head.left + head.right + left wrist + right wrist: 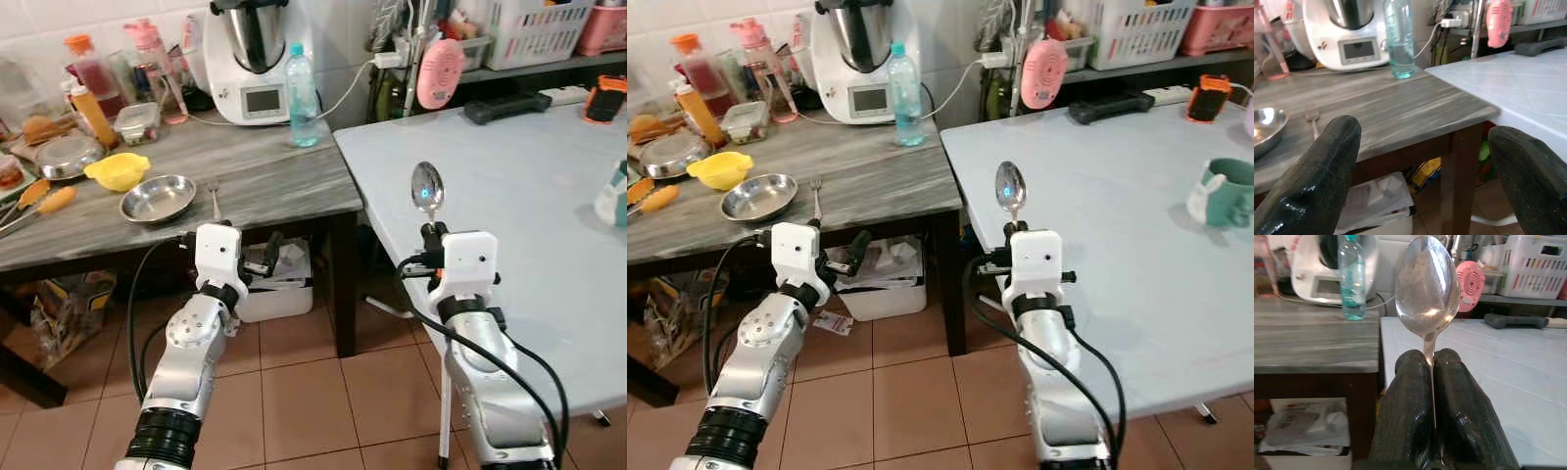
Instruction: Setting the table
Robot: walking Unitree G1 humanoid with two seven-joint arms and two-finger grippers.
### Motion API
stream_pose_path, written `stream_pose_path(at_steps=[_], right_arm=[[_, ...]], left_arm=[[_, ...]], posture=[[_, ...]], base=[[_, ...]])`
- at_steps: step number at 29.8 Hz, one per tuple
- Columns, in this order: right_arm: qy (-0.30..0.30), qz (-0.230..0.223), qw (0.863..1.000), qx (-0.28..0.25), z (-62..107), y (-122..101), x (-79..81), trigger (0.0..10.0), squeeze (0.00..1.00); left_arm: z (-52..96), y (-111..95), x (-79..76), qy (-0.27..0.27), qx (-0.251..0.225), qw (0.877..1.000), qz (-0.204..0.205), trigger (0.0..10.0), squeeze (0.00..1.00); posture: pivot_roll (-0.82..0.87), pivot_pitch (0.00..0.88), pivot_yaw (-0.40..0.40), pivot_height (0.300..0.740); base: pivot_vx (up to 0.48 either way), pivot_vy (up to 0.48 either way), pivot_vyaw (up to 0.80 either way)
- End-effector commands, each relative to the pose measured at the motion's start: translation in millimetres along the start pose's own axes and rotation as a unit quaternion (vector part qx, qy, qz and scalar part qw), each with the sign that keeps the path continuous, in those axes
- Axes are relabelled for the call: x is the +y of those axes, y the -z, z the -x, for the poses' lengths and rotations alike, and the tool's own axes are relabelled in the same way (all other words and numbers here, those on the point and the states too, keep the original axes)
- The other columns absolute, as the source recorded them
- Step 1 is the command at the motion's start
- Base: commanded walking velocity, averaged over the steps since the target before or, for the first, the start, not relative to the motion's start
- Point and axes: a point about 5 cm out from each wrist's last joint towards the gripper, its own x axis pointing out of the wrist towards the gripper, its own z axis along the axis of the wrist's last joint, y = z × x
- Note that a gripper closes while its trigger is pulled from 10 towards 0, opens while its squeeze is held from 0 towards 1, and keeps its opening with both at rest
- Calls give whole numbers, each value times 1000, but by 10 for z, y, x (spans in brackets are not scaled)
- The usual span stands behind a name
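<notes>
With our right end effector (1011, 227) pinching the spoon (1010, 187) upright by its handle and the left end effector (263, 255) spread idle, we should carry it forward over the white counter (1117, 186) ahead, then lay it flat near the mug (1227, 192).

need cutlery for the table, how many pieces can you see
2: a spoon upright in the right gripper, shut fingers, and a fork on the grey wooden table beside the steel plate. Clutter might hide more.

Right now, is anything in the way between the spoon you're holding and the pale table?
Nothing visible is. The right gripper holds the spoon upright at the near edge of the pale table, and the stretch ahead is bare; the mug sits far right.
</notes>
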Motion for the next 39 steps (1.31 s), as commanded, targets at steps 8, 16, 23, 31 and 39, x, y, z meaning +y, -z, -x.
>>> stream_pose_path(at_steps=[8, 16, 23, 31, 39], right_arm=[[-16, -6, 1000, -19, -13, -75, 91, 10000, 0], [-17, -7, 1000, -21, -14, -77, 92, 10000, 0], [-17, -7, 1000, -21, -14, -76, 82, 10000, 0], [-15, -5, 1000, -21, -6, -75, 67, 10000, 0], [0, -10, 1000, -24, -20, -100, 20, 10000, 0]], left_arm=[[-11, -70, 129, -23, -9, 999, -23, 10000, 0], [-14, -62, 122, -22, -7, 999, -23, 10000, 0], [-16, -55, 107, -21, -7, 1000, -22, 10000, 0], [-11, -48, 65, -12, -7, 1000, -17, 10000, 0], [-2, -53, -29, 20, -14, 1000, -2, 10000, 0]], posture=[[-116, 0, 109, 740], [-118, 0, 107, 740], [-118, 0, 105, 740], [-121, 0, 102, 740], [-124, 0, 96, 740]], base=[[0, 0, 645], [0, 0, 634], [0, 0, 622], [0, 0, 578], [0, 0, 67]])
